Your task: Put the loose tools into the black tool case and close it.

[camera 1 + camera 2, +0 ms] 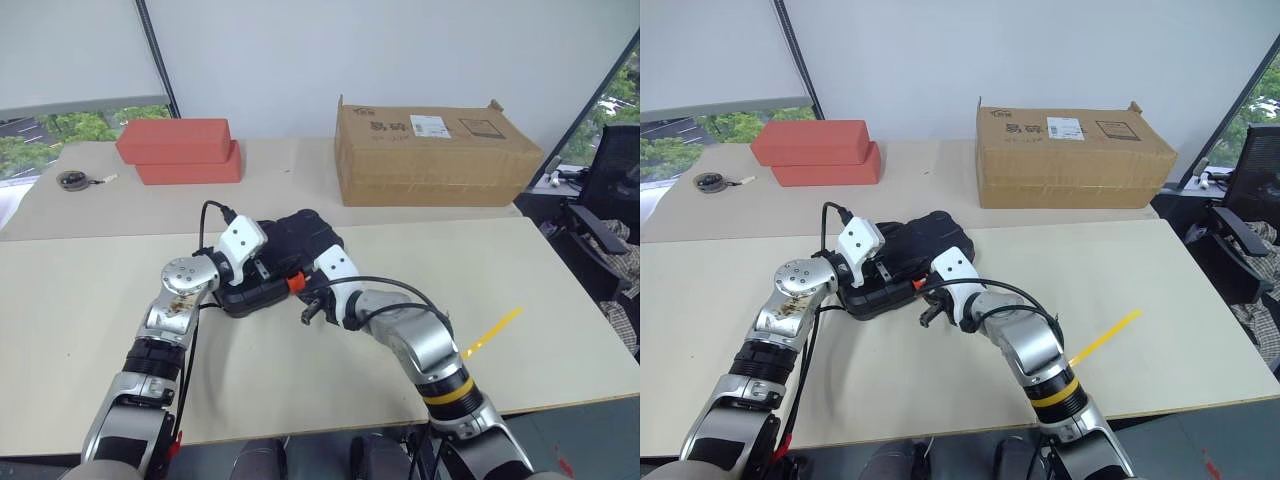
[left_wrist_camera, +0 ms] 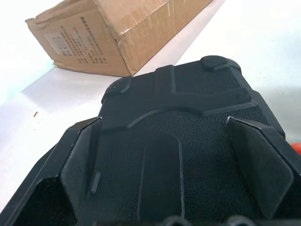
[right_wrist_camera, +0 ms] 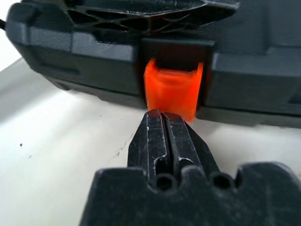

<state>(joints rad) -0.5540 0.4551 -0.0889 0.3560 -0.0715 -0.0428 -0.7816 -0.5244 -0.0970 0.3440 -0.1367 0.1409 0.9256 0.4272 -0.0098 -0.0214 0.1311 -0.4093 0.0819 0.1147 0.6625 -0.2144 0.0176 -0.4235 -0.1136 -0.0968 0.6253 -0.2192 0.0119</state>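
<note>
The black tool case [image 1: 300, 235] lies in the middle of the table with its lid down. No loose tools are in view. My left gripper [image 1: 262, 268] rests on top of the lid, open, its fingers [image 2: 80, 160] spread wide over the textured black surface [image 2: 188, 108]. My right gripper [image 3: 162, 115] is shut with nothing between its fingers. Its tips touch the lower edge of the small orange latch [image 3: 173, 87] on the case's front side. From the head, the latch [image 1: 296, 283] shows just ahead of the right gripper [image 1: 303, 290].
A brown cardboard box [image 1: 435, 152] stands behind the case at the right. Two stacked red boxes [image 1: 180, 150] and a round grey tape measure [image 1: 72, 180] sit at the back left. A yellow strip [image 1: 492, 332] lies on the table near the right edge. A black chair [image 1: 610, 220] stands beyond it.
</note>
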